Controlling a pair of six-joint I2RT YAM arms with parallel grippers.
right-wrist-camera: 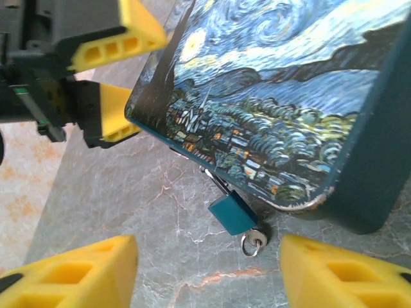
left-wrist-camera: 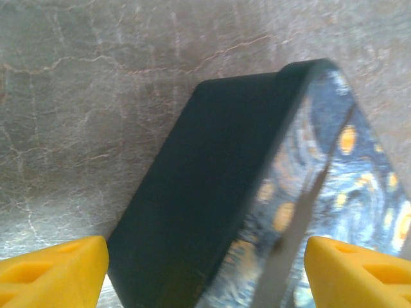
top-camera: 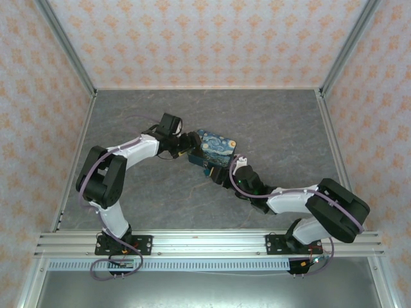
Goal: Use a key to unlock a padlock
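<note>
A small teal padlock [right-wrist-camera: 232, 215] hangs by its thin shackle from the front edge of the blue swirl-printed tin box [right-wrist-camera: 276, 96]. It hangs above the grey marbled table. A silver key [right-wrist-camera: 257, 240] with a small ring sticks out of the lock's bottom. My right gripper [right-wrist-camera: 209, 282] is open just short of the lock and key, its yellow fingers [right-wrist-camera: 70, 276] wide apart with nothing between them. My left gripper [left-wrist-camera: 205, 276] is closed across the tin's left end, one yellow finger [left-wrist-camera: 58, 273] against each side of the tin box [left-wrist-camera: 212, 192]. Seen from above, both grippers meet at the tin box [top-camera: 215, 146].
The grey marbled table [top-camera: 276, 122] has open surface all round the tin. Patterned walls and aluminium posts [top-camera: 64, 51] close it in at the left, back and right. An aluminium rail [top-camera: 205, 242] carrying the arm bases runs along the near edge.
</note>
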